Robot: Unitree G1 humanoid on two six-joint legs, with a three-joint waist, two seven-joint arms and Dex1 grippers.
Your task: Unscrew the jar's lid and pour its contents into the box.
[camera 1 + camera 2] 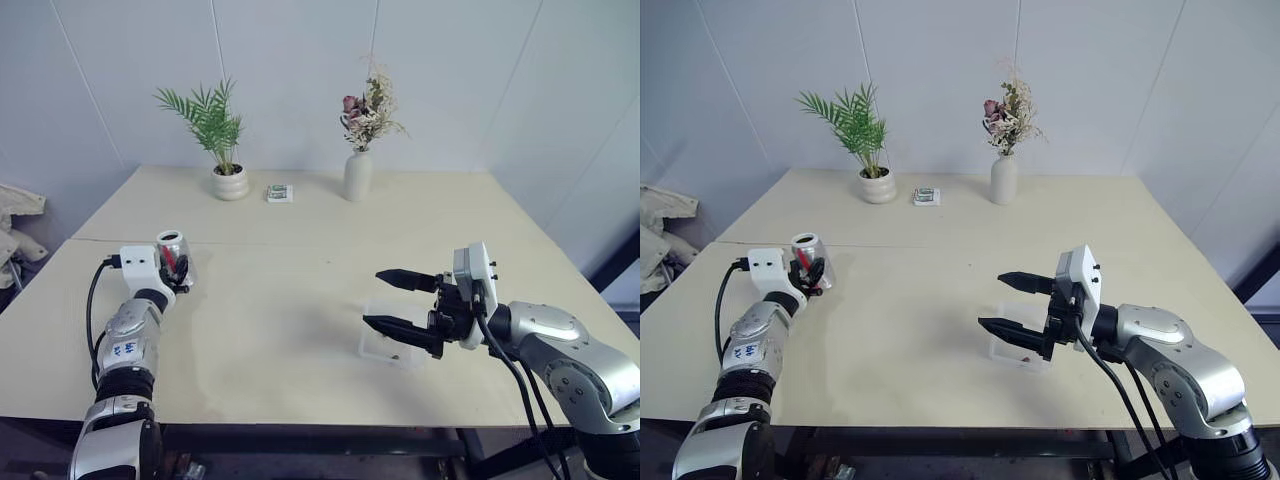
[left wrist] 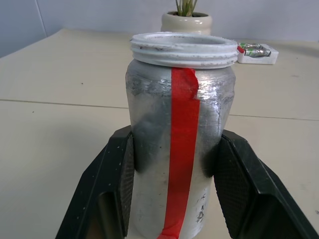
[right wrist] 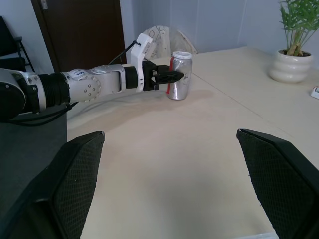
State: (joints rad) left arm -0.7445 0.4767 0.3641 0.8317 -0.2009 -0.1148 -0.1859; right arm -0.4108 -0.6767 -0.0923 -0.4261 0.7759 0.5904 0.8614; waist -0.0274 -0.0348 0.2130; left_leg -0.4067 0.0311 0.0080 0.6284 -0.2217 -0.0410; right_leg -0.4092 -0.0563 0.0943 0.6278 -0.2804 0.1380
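Currently clamping the open-topped jar (image 2: 180, 149) upright in the left gripper (image 1: 172, 266) at the tabletop (image 1: 300, 290) and holding the right gripper (image 1: 392, 300) spread wide above the box (image 1: 385, 350).

Silver jar (image 2: 179, 149), red stripe

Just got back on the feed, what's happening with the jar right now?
The left tool is shut on the jar, holding it upright at the table's left side; its threaded mouth is open, with no lid on it. The right tool is open and empty, hanging above the clear box near the table's front right. A few small dark bits lie in the box. At the back stand a potted plant, a small packet and a vase of dried flowers.
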